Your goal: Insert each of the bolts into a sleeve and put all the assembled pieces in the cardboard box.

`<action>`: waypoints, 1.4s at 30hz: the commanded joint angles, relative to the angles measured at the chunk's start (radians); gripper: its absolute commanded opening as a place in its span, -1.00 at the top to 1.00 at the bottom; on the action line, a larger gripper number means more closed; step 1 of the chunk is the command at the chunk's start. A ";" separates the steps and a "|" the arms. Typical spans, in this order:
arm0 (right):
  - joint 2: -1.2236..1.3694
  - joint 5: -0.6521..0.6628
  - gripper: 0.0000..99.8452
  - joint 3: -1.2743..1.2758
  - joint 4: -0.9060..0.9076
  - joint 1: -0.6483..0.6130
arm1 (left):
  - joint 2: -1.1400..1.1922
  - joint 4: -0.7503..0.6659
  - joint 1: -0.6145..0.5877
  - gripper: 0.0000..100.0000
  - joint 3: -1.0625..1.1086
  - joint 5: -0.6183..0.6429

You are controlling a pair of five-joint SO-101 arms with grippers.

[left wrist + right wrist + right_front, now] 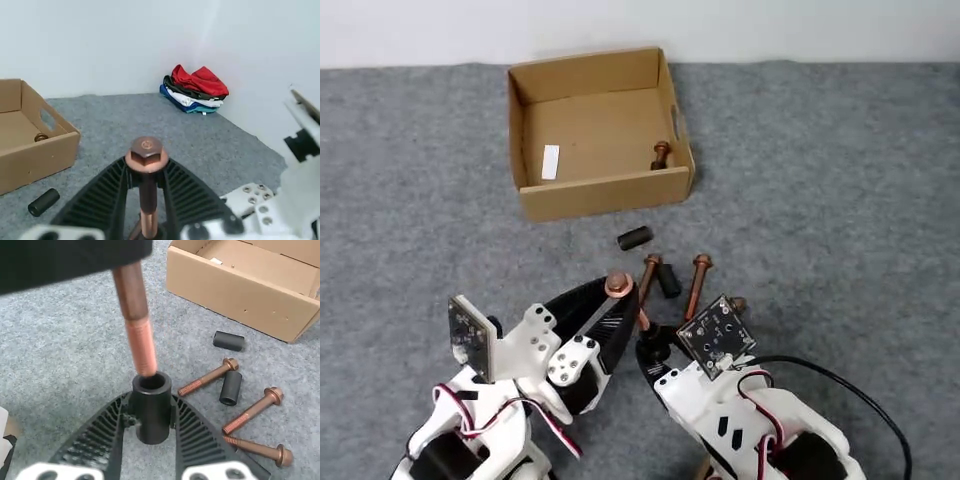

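White label [551, 162] on the floor of the cardboard box [600, 200], print too small to read. Inside, toward 4 o'clock, one assembled piece [661, 155], a copper shank in a dark collar. At 6 o'clock from the box, on the grey carpet [840, 200], three loose black sleeves [635, 239] and three loose copper bolts [252, 410] with flanged hex heads and threaded ends. Left gripper [146, 167] pinching a copper bolt [146, 152] just under its head, shaft hanging down. Right gripper [150, 405] clamped on an upright black sleeve [151, 422], the bolt's threaded tip at the mouth of its bore.
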 commanded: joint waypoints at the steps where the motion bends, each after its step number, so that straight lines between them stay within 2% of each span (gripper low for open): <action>1: 0.004 0.014 0.98 -0.009 -0.025 -0.007 | -0.009 0.006 0.049 0.99 -0.004 0.006; 6: 0.004 0.014 0.98 -0.009 -0.025 -0.007 | -0.009 0.012 0.064 0.99 0.025 0.006; 13: 0.002 0.014 0.98 -0.011 -0.025 -0.007 | -0.009 0.109 0.066 0.99 0.048 0.002; 19: 0.005 0.015 0.98 -0.012 -0.091 -0.004 | -0.009 0.166 0.069 0.99 0.124 -0.089; 24: 0.005 0.017 0.98 -0.011 -0.102 -0.004 | -0.009 0.163 0.130 0.99 0.159 -0.095; 29: 0.005 0.064 0.98 -0.011 -0.102 -0.004 | -0.009 0.163 0.127 0.98 0.174 -0.097; 36: 0.004 0.071 0.98 -0.011 -0.102 -0.004 | -0.009 0.169 0.127 0.64 0.176 -0.121; 42: 0.004 0.071 0.98 -0.009 -0.099 -0.002 | -0.009 0.170 0.126 0.62 0.168 -0.124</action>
